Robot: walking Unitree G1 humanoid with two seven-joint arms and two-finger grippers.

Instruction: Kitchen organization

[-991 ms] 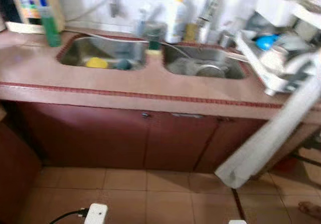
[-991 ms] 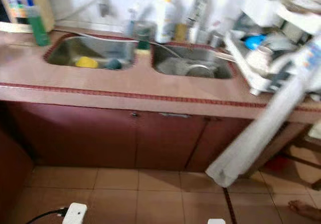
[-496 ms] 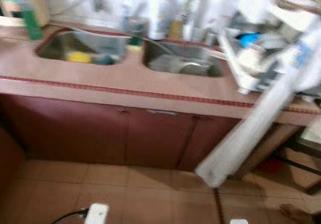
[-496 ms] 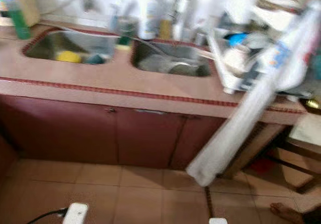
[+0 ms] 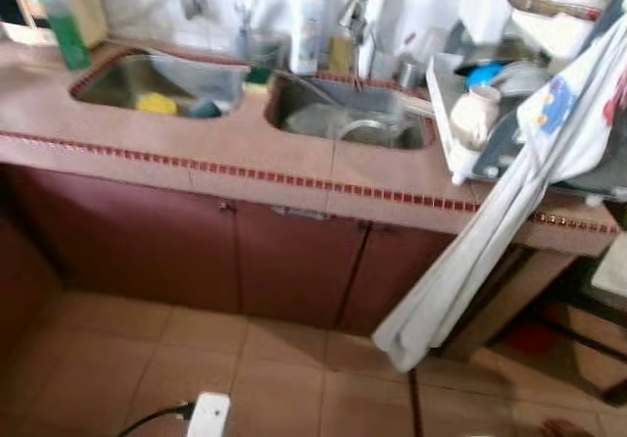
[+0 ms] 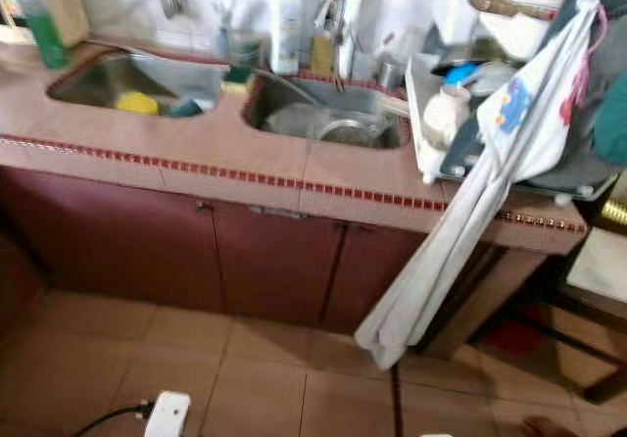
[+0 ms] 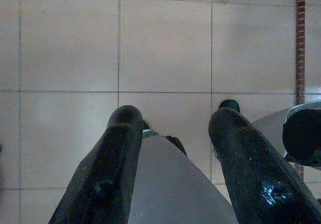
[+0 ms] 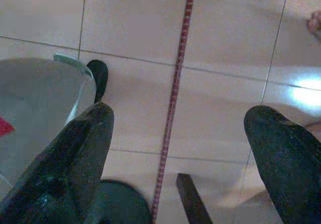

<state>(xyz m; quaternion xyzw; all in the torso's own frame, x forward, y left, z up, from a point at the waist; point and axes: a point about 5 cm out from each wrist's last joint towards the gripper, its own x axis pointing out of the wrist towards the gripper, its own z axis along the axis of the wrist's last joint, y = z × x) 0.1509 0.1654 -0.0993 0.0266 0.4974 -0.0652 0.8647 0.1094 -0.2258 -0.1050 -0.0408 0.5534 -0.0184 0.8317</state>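
Countertop [image 5: 294, 158] clutter's a snag risk: that hanging white cloth [image 6: 460, 231] could catch either spread-jawed, empty gripper, left gripper [image 7: 173, 128] or right gripper [image 8: 180, 128], dragging the dish rack [image 6: 431, 133] off.

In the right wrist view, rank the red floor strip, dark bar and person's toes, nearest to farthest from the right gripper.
1. Red floor strip, running between the right gripper's fingers.
2. Dark bar, beside the strip.
3. Person's toes, farthest off.

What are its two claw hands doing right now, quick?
Left gripper: open, holding nothing, pointing at the floor.
Right gripper: wide open, holding nothing.
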